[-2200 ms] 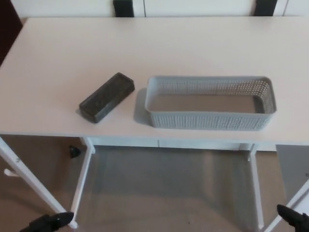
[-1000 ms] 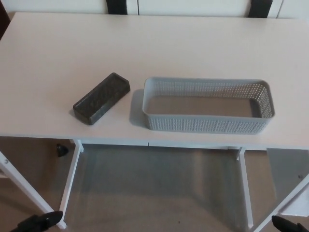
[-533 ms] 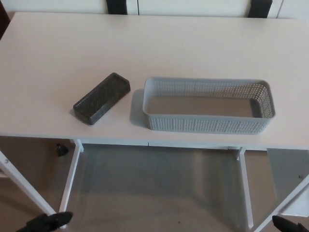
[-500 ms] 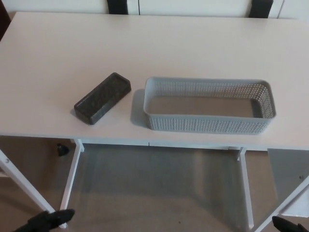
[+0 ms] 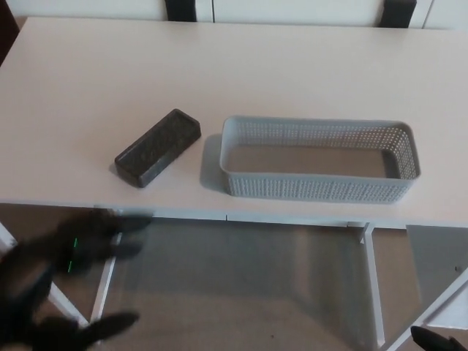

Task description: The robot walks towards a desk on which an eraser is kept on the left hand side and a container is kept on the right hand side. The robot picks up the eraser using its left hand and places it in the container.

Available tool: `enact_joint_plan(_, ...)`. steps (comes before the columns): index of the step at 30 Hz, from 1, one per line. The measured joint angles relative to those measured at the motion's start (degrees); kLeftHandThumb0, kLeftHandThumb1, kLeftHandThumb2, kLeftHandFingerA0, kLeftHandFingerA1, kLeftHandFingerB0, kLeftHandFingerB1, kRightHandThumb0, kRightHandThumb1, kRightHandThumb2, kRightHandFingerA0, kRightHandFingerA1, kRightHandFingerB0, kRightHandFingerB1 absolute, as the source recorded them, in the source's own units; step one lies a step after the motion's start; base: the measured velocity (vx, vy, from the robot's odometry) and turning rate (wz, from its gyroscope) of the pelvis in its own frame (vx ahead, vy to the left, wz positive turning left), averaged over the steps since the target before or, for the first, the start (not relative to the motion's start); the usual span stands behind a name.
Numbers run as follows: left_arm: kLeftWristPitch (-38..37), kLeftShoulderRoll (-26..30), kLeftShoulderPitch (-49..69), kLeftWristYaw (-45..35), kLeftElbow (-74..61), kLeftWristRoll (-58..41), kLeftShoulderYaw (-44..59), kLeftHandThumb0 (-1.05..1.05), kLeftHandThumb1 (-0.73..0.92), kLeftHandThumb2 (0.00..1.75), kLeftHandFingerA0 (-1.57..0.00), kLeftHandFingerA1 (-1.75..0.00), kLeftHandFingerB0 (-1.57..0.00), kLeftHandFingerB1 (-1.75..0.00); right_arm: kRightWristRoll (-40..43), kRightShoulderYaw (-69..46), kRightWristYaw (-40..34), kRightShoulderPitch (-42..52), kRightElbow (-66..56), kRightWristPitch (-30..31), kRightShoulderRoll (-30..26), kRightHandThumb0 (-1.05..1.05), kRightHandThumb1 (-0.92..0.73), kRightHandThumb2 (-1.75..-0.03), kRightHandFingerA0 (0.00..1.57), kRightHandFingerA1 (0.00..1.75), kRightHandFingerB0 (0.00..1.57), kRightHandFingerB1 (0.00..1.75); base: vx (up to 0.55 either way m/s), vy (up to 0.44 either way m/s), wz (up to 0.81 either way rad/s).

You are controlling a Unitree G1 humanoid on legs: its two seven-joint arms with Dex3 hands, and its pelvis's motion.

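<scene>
Your left hand (image 5: 69, 274) is below the desk (image 5: 292, 66) edge, fingers spread and empty; bring it up over the eraser (image 5: 159, 147), lying just left of the container (image 5: 319, 159), and grip across its narrow width

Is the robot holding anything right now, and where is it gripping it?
Nothing is held. The left hand is below the desk edge with fingers spread; the eraser lies untouched on the desk.

Eraser (image 5: 158, 147) lay on desk (image 5: 307, 73) near front edge; container (image 5: 319, 159) just right of it, apart.
</scene>
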Motion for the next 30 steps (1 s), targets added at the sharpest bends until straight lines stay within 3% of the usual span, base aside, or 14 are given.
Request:
enact_joint_plan(5,0.49,-0.31,-11.85,1.1,-3.14,0.69,-0.25,-0.62,0.39,0.72,-0.27,-0.45,-0.23,-0.39,-0.01,0.04,0.0,-0.11,-0.13,0.0,0.0,-0.32,-0.67,-0.6,0.42,0.52,0.26,0.41,0.0,0.0,0.0)
enact_joint_plan(7,0.62,-0.31,-16.91,1.67,-3.03,1.68,-0.56,-0.55,0.39,0.67,-0.25,-0.42,-0.2,-0.37,-0.01,0.04,0.01,-0.06,-0.16,0.0,0.0,-0.32,-0.67,-0.6,0.43,0.51,0.25,0.41,0.0,0.0,0.0)
enact_joint_plan(8,0.64,-0.32,-19.14,1.91,-2.71,2.26,-0.77,-0.49,0.49,0.56,-0.2,-0.31,-0.18,-0.28,-0.01,0.04,0.0,-0.04,-0.18,0.0,0.0,-0.33,-0.67,-0.6,0.43,0.51,0.25,0.41,0.0,0.0,0.0)
enact_joint_plan(9,0.62,-0.32,-22.08,2.33,-1.72,3.11,-1.24,-0.29,0.32,0.87,0.0,-0.48,0.0,-0.47,-0.01,0.03,0.0,-0.04,-0.22,0.0,0.0,-0.33,-0.67,-0.6,0.42,0.52,0.24,0.41,0.0,0.0,0.0)
enact_joint_plan(18,0.59,-0.29,-37.14,6.0,14.02,9.77,-6.69,-0.3,0.26,0.84,-0.01,-0.49,0.0,-0.47,-0.01,0.21,0.01,-0.06,-0.26,0.0,0.0,-0.35,-0.67,-0.59,0.42,0.51,0.25,0.41,0.0,0.0,0.0)
enact_joint_plan(19,0.6,-0.29,-38.69,6.51,16.3,10.56,-7.54,-0.55,0.36,0.73,0.0,-0.38,-0.12,-0.36,-0.01,0.25,0.02,-0.08,-0.26,0.01,0.0,-0.36,-0.67,-0.59,0.42,0.51,0.24,0.41,0.0,0.0,0.0)
enact_joint_plan(20,0.6,-0.29,-39.76,6.86,18.02,11.21,-8.15,-0.59,0.39,0.7,-0.05,-0.3,-0.1,-0.25,-0.02,0.29,0.02,-0.1,-0.26,0.01,0.0,-0.35,-0.67,-0.59,0.42,0.51,0.24,0.41,0.0,0.0,0.0)
enact_joint_plan(24,0.64,-0.29,-44.21,8.44,25.16,13.82,-10.96,-0.59,0.38,0.72,-0.07,-0.27,-0.08,-0.23,-0.02,0.37,0.01,-0.18,-0.3,0.01,0.0,-0.34,-0.67,-0.6,0.42,0.52,0.23,0.41,0.0,0.0,0.0)
enact_joint_plan(25,0.65,-0.29,-45.52,8.94,27.46,14.59,-11.92,-0.58,0.48,0.55,-0.05,-0.26,-0.07,-0.24,-0.02,0.38,0.01,-0.17,-0.36,0.01,0.0,-0.33,-0.67,-0.6,0.42,0.52,0.24,0.41,0.0,0.0,0.0)
enact_joint_plan(28,0.91,-0.31,-48.87,10.22,33.42,16.66,-14.37,-0.6,0.49,0.55,-0.03,-0.26,-0.03,-0.24,-0.02,0.4,0.01,-0.17,-0.52,0.01,0.0,-0.33,-0.67,-0.6,0.42,0.52,0.25,0.42,0.0,0.0,0.0)
enact_joint_plan(29,1.02,-0.33,-49.8,10.64,35.18,17.31,-15.11,-0.6,0.39,0.74,-0.06,-0.24,-0.05,-0.21,-0.02,0.41,0.01,-0.17,-0.57,0.01,0.0,-0.32,-0.67,-0.6,0.42,0.53,0.25,0.42,0.0,0.0,0.0)
enact_joint_plan(30,1.11,-0.34,-50.66,11.05,36.91,17.94,-15.85,-0.61,0.39,0.75,-0.06,-0.24,-0.05,-0.2,-0.03,0.41,0.01,-0.17,-0.62,0.01,0.0,-0.32,-0.67,-0.6,0.42,0.53,0.25,0.42,0.0,0.0,0.0)
